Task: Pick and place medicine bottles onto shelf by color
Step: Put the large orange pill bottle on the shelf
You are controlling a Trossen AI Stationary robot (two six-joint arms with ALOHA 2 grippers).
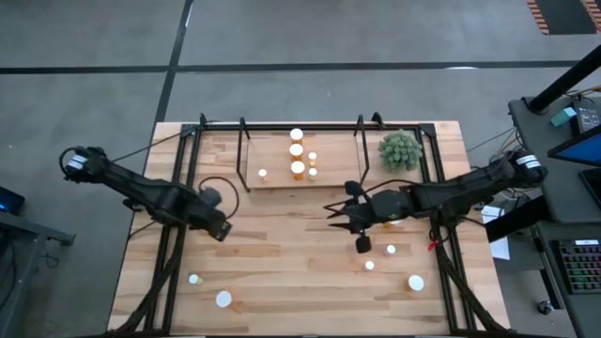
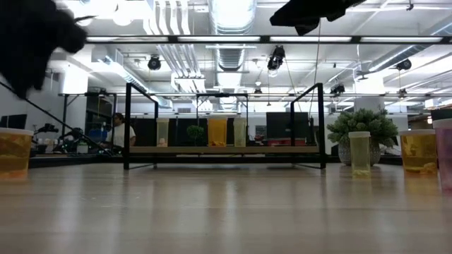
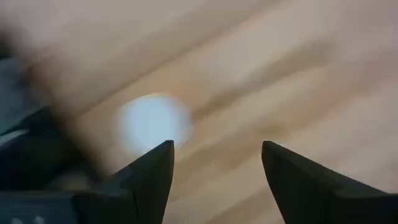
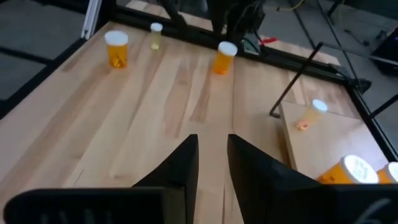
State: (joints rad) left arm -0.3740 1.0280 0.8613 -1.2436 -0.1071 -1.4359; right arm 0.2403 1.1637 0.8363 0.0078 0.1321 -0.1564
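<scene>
Right gripper (image 4: 212, 163): the two dark fingers stand nearly together with only a thin slit between them, and nothing shows in that slit; it hangs above bare tabletop (image 1: 282, 253) just outside the shelf's open front.
Left gripper (image 3: 216, 163): fingers spread apart and empty, over the table's left half.
Shelf (image 1: 272, 181): already carries bottles, among them a column of white-capped orange ones (image 1: 297, 150) and a small one standing alone on the board (image 4: 309, 116).
Loose bottles by the right fingers: three white caps (image 1: 392, 250) stand on the table just behind the fingertips, toward the right arm's own base, so the fingers point away from them.
Loose bottles by the left fingers: a blurred white cap (image 3: 153, 121) lies just ahead of the fingertips, slightly toward one finger; two caps (image 1: 223, 299) show at the table's near-left corner.
Long axis: the loose bottles stand upright, caps up, so a grasp would likely come from above or across the body.
Nearer arm, as a judgement: the left arm for the left pair, the right arm for the right cluster, once it swings back.
</scene>
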